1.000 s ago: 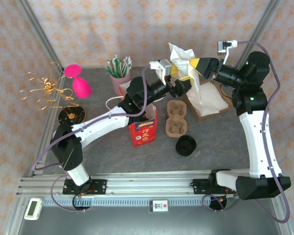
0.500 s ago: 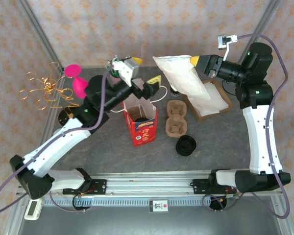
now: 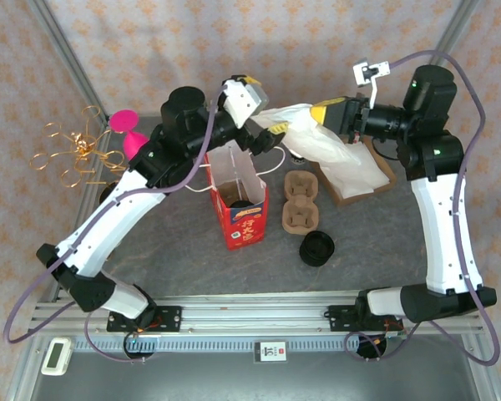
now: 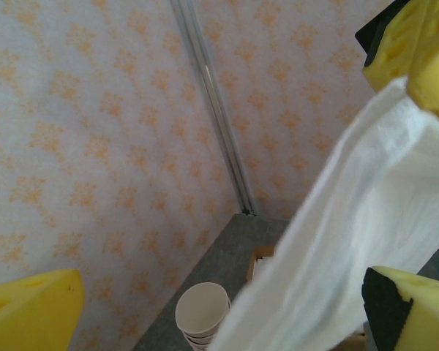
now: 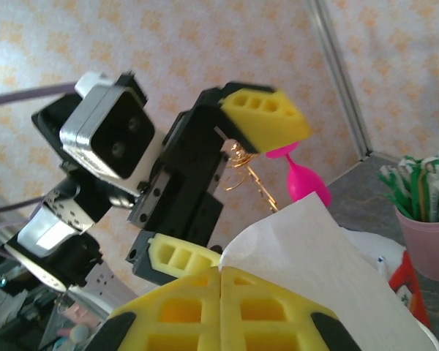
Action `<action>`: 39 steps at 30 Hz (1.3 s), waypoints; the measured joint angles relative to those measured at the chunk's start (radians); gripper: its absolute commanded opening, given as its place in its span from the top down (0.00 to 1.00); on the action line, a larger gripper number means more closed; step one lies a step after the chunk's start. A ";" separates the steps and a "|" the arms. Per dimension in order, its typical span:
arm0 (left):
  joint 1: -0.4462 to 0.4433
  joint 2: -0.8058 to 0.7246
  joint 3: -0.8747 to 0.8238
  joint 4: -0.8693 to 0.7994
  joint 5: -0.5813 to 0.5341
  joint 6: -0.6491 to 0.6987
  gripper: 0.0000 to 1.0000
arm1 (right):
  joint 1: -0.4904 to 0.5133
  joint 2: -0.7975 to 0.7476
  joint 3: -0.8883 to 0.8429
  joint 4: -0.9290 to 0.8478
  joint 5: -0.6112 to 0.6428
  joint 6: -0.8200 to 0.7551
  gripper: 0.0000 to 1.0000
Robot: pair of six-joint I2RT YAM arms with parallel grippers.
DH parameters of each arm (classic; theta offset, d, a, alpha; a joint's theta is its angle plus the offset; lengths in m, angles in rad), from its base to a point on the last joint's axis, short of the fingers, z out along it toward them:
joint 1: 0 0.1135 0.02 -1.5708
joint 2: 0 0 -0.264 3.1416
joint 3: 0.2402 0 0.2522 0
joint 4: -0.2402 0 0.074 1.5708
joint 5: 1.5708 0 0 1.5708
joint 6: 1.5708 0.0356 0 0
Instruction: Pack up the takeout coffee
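My right gripper point(image 3: 315, 111) is shut on the top edge of a white paper bag point(image 3: 334, 150), which it holds in the air over the back of the table. In the right wrist view its yellow fingers point(image 5: 219, 292) pinch the bag's rim point(image 5: 329, 270). My left gripper point(image 3: 267, 134) is raised beside the bag's free end and is open wide. In the left wrist view the bag point(image 4: 351, 241) hangs between its spread fingertips point(image 4: 29, 314). A red carrier bag point(image 3: 244, 213) stands open below with something dark inside. A cardboard cup carrier point(image 3: 301, 200) and a black lid point(image 3: 317, 248) lie on the table.
A stack of paper cups point(image 4: 203, 311) stands by a flat cardboard box point(image 3: 363, 185) at the back right. A pink goblet point(image 3: 127, 125), a gold wire stand point(image 3: 75, 154) and a pink cup of stirrers point(image 5: 424, 234) are at the back left.
My left arm has swung up and back, its jaws opening fully, and now faces the bag. The right gripper has carried the white bag up and to the left.
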 measured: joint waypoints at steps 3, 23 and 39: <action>0.000 0.077 0.132 -0.091 0.039 0.031 0.05 | 0.045 0.028 0.047 -0.054 0.003 -0.053 1.00; -0.001 0.106 0.124 -0.161 0.046 0.046 1.00 | 0.059 -0.006 0.024 -0.090 0.121 -0.097 0.70; 0.000 -0.140 -0.026 -0.149 0.043 0.117 1.00 | -0.020 -0.037 0.008 -0.074 0.308 -0.113 0.20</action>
